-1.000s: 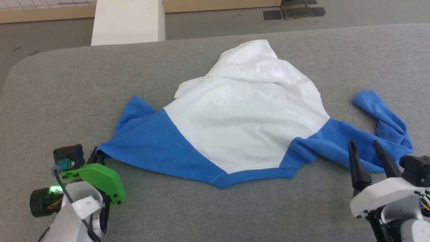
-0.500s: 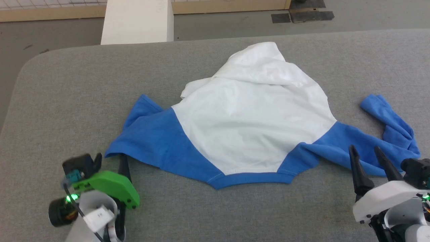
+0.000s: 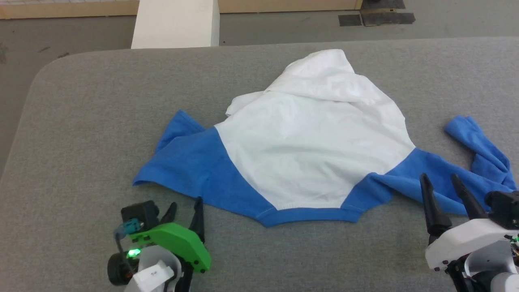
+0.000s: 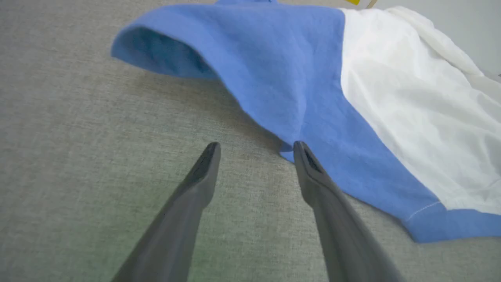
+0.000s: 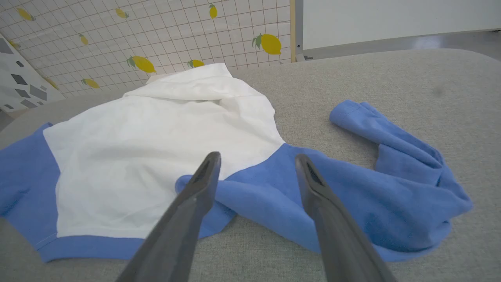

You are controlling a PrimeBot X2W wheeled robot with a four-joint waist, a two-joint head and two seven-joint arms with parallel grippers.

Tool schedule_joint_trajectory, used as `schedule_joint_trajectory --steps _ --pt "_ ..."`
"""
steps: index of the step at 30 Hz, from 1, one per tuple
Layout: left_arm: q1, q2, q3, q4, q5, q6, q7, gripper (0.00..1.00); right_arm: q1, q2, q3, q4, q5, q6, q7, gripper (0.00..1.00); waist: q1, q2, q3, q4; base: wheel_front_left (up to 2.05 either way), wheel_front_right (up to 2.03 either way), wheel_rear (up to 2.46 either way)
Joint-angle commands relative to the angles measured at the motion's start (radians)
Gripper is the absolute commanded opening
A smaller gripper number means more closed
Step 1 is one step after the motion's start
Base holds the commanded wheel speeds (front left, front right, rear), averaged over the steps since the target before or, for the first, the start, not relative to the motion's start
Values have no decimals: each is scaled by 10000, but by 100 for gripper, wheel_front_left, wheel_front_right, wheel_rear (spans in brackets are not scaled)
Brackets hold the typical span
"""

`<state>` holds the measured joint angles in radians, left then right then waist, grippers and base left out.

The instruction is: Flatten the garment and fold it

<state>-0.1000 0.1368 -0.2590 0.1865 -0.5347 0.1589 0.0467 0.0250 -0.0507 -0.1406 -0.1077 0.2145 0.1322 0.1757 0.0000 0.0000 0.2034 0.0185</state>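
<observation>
The garment (image 3: 316, 142) lies spread on the grey table, white body in the middle and wrinkled at the far end, blue hem toward me. Its left blue sleeve (image 3: 182, 162) is folded short; the right blue sleeve (image 3: 478, 162) lies crumpled and bent back. My left gripper (image 3: 185, 202) stands open just before the left sleeve's near edge, and in the left wrist view (image 4: 255, 144) one fingertip (image 4: 299, 149) sits against that blue edge (image 4: 282, 70). Open as well, my right gripper (image 3: 439, 177) hovers over the right sleeve (image 5: 391, 180), nothing between its fingers (image 5: 257, 156).
The grey padded table (image 3: 81, 121) has a rounded far-left corner with floor beyond it. A white block (image 3: 174, 24) stands past the far edge. A lemon-patterned tiled wall (image 5: 156, 35) rises behind the table in the right wrist view.
My left gripper has opened and let go of the left sleeve's corner, then moved right along the near edge. The head camera has shifted. The right gripper has stayed put.
</observation>
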Motion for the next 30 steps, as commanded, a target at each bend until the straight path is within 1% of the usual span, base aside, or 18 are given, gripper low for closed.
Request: schedule_joint_trajectory --steps 1,8,12,13,14,16,18,21,26,30 --pt "-320 -49 -39 125 -27 -20 95 100 42 5 78 -57 103 -15 -32 100 0 0 73 -134 0 0 0" --pt "-904 -29 156 915 48 516 367 100 -43 5 402 36 228 -15 -208 100 0 0 232 -552 0 0 0" --pt "-970 -31 233 979 -71 458 255 100 -27 5 408 73 237 -15 -261 100 0 0 271 -654 0 0 0" --pt "-975 9 210 976 -45 425 231 65 -28 5 410 79 235 -15 -266 100 0 0 274 -664 0 0 0" --pt "-968 32 200 961 -56 377 202 0 -30 5 406 89 237 -15 -271 100 0 0 272 -669 0 0 0" --pt "-917 109 122 935 -64 256 262 0 -29 5 384 98 234 -15 -273 100 0 0 262 -660 0 0 0" --pt "-867 164 173 835 -94 234 177 0 -23 5 362 96 239 -15 -264 100 0 0 244 -624 0 0 0" --pt "-694 318 408 630 -137 374 30 0 27 5 341 126 285 -15 -144 100 0 0 212 -553 0 0 0" --pt "-281 888 925 245 -151 739 100 0 343 5 369 227 332 -15 789 100 0 0 225 -429 0 0 0" --pt "-125 1196 1195 -8 -221 845 184 0 661 5 538 177 433 -15 1834 100 0 0 279 -378 0 0 0"
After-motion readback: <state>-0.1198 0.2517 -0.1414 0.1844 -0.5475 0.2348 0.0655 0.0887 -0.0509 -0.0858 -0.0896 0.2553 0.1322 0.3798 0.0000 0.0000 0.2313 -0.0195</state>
